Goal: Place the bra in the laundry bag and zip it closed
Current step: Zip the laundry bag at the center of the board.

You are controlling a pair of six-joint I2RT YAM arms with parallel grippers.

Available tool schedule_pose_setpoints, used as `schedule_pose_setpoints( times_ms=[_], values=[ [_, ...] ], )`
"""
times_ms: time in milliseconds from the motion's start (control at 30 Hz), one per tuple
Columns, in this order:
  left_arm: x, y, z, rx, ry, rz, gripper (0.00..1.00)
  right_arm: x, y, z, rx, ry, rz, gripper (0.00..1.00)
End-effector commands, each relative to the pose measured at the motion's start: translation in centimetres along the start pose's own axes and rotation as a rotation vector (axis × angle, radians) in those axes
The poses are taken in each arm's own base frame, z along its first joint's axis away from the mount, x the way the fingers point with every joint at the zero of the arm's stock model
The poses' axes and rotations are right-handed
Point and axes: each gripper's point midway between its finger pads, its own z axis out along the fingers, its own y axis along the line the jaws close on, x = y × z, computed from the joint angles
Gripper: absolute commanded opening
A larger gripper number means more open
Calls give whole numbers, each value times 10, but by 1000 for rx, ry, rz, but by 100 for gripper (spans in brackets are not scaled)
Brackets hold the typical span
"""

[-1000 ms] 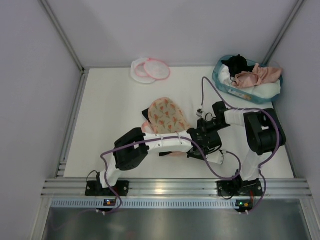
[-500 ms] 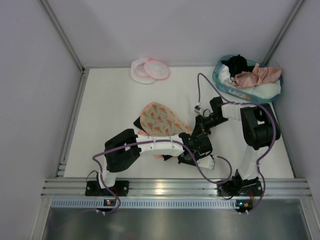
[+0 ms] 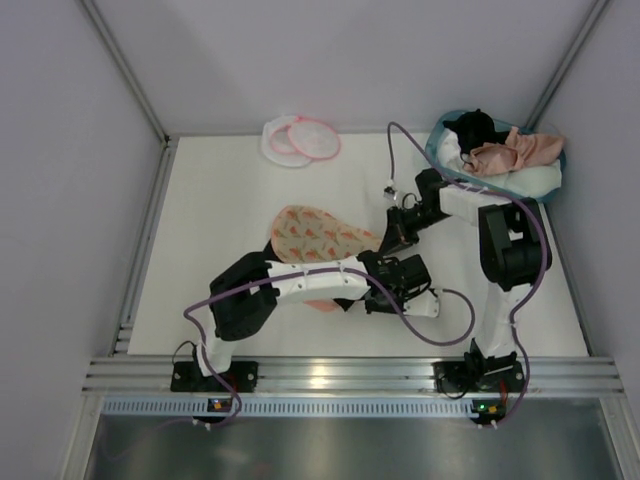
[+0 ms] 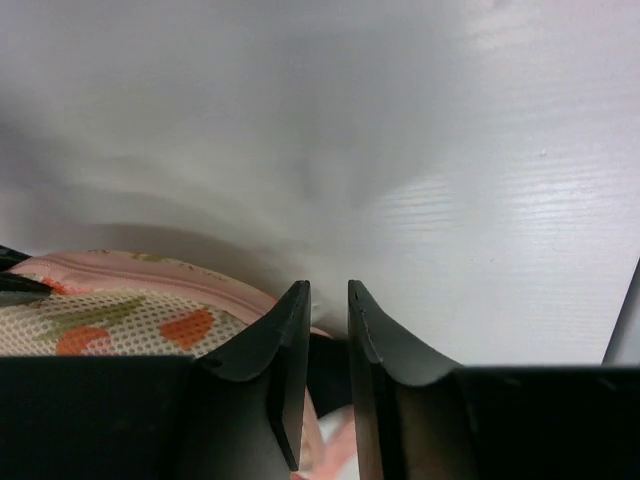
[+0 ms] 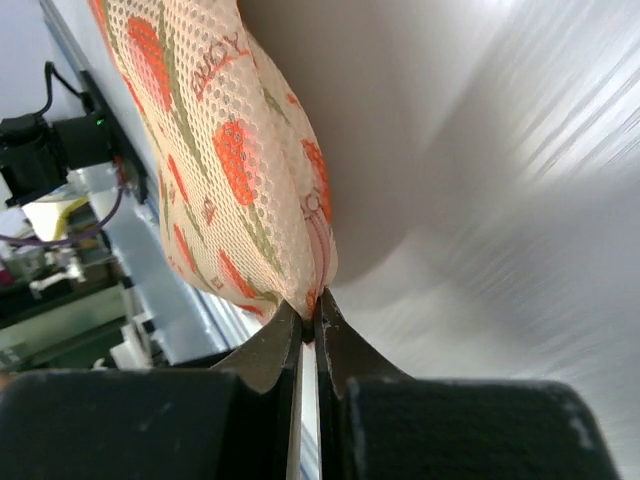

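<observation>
A white table (image 3: 220,220) sat between pale grey walls, with 2 arms reaching over its middle. The right claw (image 5: 310,308) was clamped on the pink-trimmed rim of the orange-printed mesh bag (image 3: 320,235), its 2 fingers pressed together with only the fabric edge between them. In the top view the bag spread away to that claw's left. The left claw (image 4: 328,290) sat just on the near side of the right claw, low over the table. Its fingers were almost together, leaving a thin slit. Pink fabric showed below and behind the slit, but whether anything was pinched could not be told. The bag's edge lay just left of this claw's fingers. The bra (image 3: 520,150) was close to the left claw. It was on the table, partly under the bag. The 2 pink-rimmed discs lay beyond the claws and to their left, at the table's far edge, overlapping.
</observation>
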Motion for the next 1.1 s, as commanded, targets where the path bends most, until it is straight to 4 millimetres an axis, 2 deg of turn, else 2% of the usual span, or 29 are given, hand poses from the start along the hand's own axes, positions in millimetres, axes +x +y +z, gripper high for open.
schedule_pose_setpoints(
  times_ms=[0,33,67,100,133,167,200,233,267,300,333,367,400,433,467,500,567,600,700,733,800,833,867,900,933,1000,1033,1067],
  values=[
    [-33,15,-31,-10,-126,-69,29,-47,-1,-10,46,-79,-177,1],
    [-36,21,-38,-26,-150,-78,35,-55,0,-11,59,-85,-209,4],
    [-44,27,-55,-47,-209,-79,41,-57,-3,-9,63,-75,-210,8],
    [-48,27,-65,-41,-245,-73,58,-55,-3,-8,63,-60,-212,20],
    [-49,30,-74,-47,-270,-80,60,-58,-4,-8,70,-59,-214,29],
    [-51,33,-92,-64,-315,-85,75,-62,-6,-8,79,-65,-215,38],
    [-52,34,-100,-58,-342,-102,78,-64,-6,-9,85,-68,-215,54],
    [-49,42,-117,-76,-379,-126,80,-69,-6,-11,98,-76,-222,60],
    [-46,45,-123,-79,-395,-148,81,-73,-3,-15,108,-89,-231,65],
    [-44,44,-128,-65,-419,-187,86,-76,-1,-19,117,-104,-232,74],
    [-36,56,-140,-92,-443,-228,92,-80,-1,-23,133,-122,-246,80],
    [-34,63,-145,-112,-467,-274,98,-84,4,-31,151,-146,-263,94],
    [-26,67,-145,-127,-464,-310,98,-85,6,-36,168,-160,-270,97],
    [-15,80,-149,-154,-472,-367,98,-83,5,-39,190,-161,-272,98],
    [-10,86,-159,-170,-498,-438,98,-82,12,-47,204,-179,-291,98],
    [6,104,-162,-195,-505,-515,98,-80,11,-51,231,-184,-291,98],
    [29,125,-167,-217,-520,-655,98,-70,15,-58,256,-196,-301,98],
    [59,151,-170,-269,-516,-751,98,-67,15,-60,276,-199,-303,97],
    [104,177,-160,-256,-515,-930,97,-52,21,-65,281,-201,-304,95],
    [132,197,-156,-250,-524,-1015,95,-47,25,-67,275,-200,-303,95],
    [158,220,-154,-239,-543,-1118,86,-41,30,-67,261,-196,-292,95],
    [190,235,-139,-236,-515,-1208,85,-34,32,-66,244,-188,-281,95],
    [191,253,-148,-231,-568,-1213,83,-32,38,-68,235,-196,-291,95],
    [213,266,-147,-249,-568,-1257,79,-28,40,-67,218,-196,-294,97],
    [224,273,-128,-227,-544,-1289,78,-22,41,-66,213,-192,-293,97],
    [233,297,-130,-268,-557,-1272,75,-16,41,-65,206,-188,-289,100],
    [239,302,-111,-252,-535,-1279,74,-9,37,-62,203,-175,-273,99],
    [241,306,-106,-255,-531,-1278,74,-5,38,-61,198,-174,-263,100]
  ],
)
